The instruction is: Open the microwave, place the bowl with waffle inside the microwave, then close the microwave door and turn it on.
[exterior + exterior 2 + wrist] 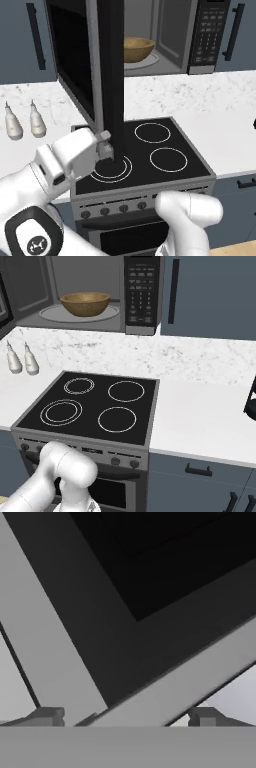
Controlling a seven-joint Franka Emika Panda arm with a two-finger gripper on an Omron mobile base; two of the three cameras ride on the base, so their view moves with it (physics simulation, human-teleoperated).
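We see door (102, 75) swung wide over stove (150, 150), blocking part of microwave (90, 291) cavity. Two shakers (22, 122) on counter at left. Brown bowl (86, 303) sits on turntable inside. Gripper (106, 150) spread, empty, at door's lower edge.

You have the door (85, 65) swung out over the stove (150, 150), its edge standing right against the tool (106, 150), whose tips sit wide apart, so nothing passes there. The microwave (100, 296) mouth is open from the right, but the bowl (85, 303) occupies the turntable. Two bottles (20, 358) stand on the left surface (200, 411); its right side is free.
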